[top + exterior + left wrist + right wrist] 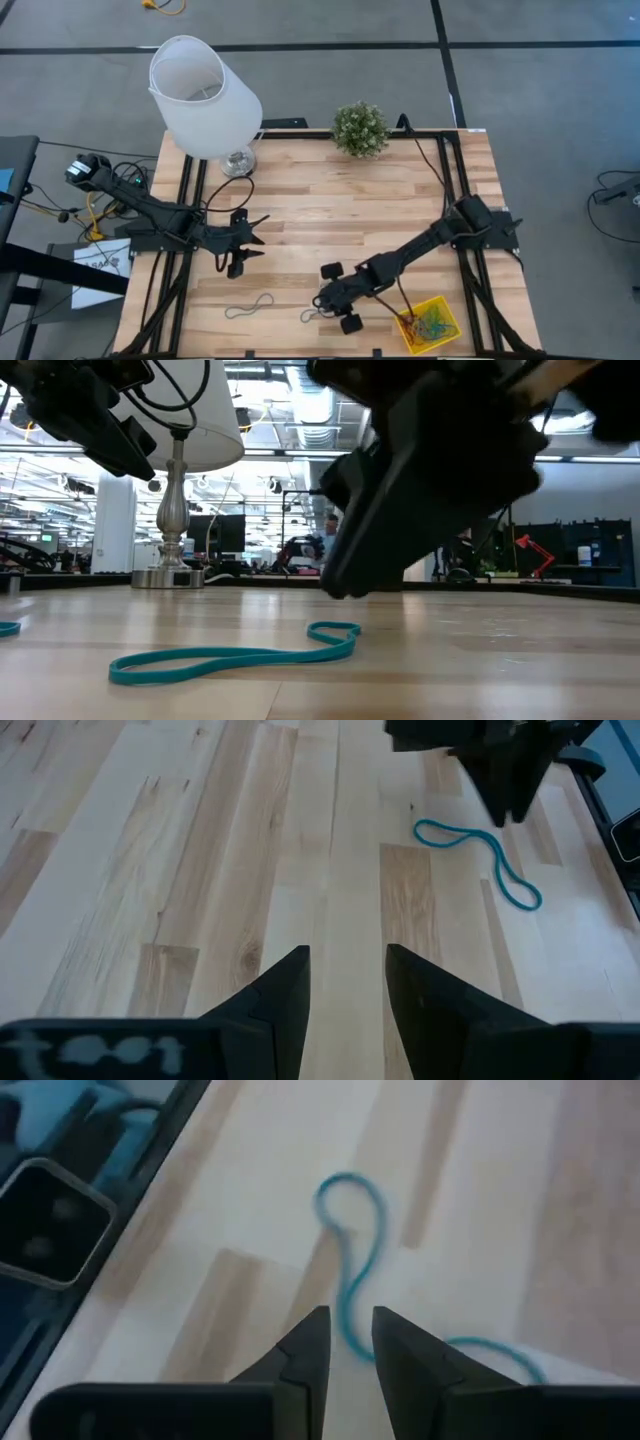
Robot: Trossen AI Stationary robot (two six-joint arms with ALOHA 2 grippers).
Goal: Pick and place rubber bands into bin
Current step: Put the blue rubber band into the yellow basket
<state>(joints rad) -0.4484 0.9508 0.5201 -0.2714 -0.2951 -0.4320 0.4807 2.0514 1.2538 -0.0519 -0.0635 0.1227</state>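
A teal rubber band lies flat on the wooden table near its near edge, also seen as band, band and band. My right gripper hovers just over it, open by a narrow gap, with a finger on either side of the strand; in the high view it is gripper. A second band lies further left. The yellow bin sits at the near right with several coloured bands inside. My left gripper waits open at mid-left, gripper.
A lamp with a white shade and metal base stands at the far left. A small potted plant sits at the far edge. Black cables hang off the left side. Bare wood lies between the arms.
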